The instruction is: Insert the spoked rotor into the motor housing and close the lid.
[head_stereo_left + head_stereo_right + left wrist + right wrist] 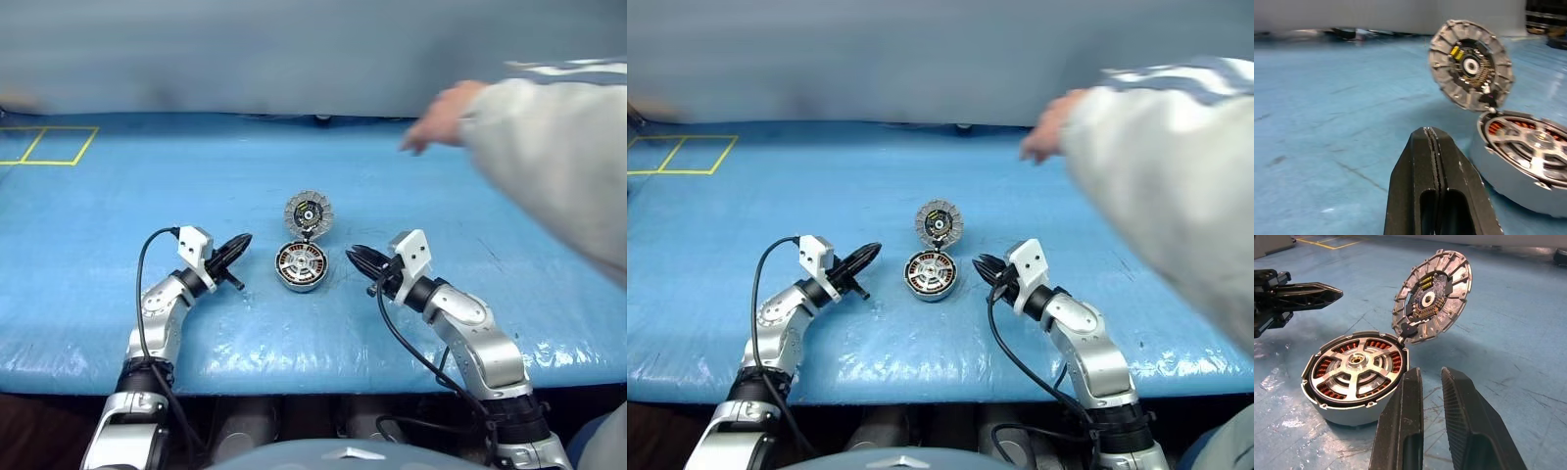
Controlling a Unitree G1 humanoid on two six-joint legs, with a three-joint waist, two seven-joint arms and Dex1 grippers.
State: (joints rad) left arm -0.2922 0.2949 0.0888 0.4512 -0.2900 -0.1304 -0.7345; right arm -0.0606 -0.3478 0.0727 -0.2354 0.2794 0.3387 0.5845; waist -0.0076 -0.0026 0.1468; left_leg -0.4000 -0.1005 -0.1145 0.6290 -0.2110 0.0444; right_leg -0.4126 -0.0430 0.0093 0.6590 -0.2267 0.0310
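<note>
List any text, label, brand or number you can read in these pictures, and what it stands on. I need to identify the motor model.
No word, brand or number can be read.
Lid: its dark circuit board bears small parts, with any print too small to read.
Motor housing: no marking on the rotor seated in it, nor on its wall.
Blue table cover: yellow lines marking boxes, no writing.

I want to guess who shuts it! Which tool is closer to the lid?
Left or right is hard to call. The left tool and right tool flank the motor housing, while the lid stands open behind it, touched by neither.
</note>
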